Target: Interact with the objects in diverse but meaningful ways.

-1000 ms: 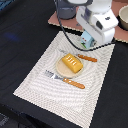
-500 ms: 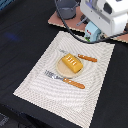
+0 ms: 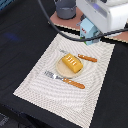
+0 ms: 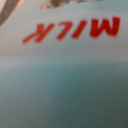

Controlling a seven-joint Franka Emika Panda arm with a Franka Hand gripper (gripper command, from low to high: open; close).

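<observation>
The gripper (image 3: pixel 93 36) is hanging at the upper right of the exterior view, under the white body of the arm (image 3: pixel 107 12), and its fingers are lying hidden behind that body and the pale blue-white carton (image 3: pixel 89 29); they are gripping the carton. The carton is held in the air directly below the arm, above the far edge of the placemat (image 3: pixel 45 80), and it is filling the whole wrist view at very close range, blurred, with the red word "MILK" (image 4: pixel 72 30) showing upside down across its face.

A dark cable (image 3: pixel 60 27) is curving from the arm across the far end of the placemat. A grey pot (image 3: pixel 65 8) is sitting just beyond, on the pinkish surface (image 3: pixel 67 22) to the exterior view's left of the carton.

The tan round plate (image 3: pixel 59 69) is resting near the middle of the striped placemat, and the ridged yellow-orange block (image 3: pixel 71 63) is lying on it. Two pieces of orange-handled cutlery are flanking the plate: one (image 3: pixel 80 56) on its far side and the fork (image 3: pixel 65 80) on its near side, handles pointing toward the exterior view's right. The placemat is lying on a black tabletop (image 3: pixel 20 40).
</observation>
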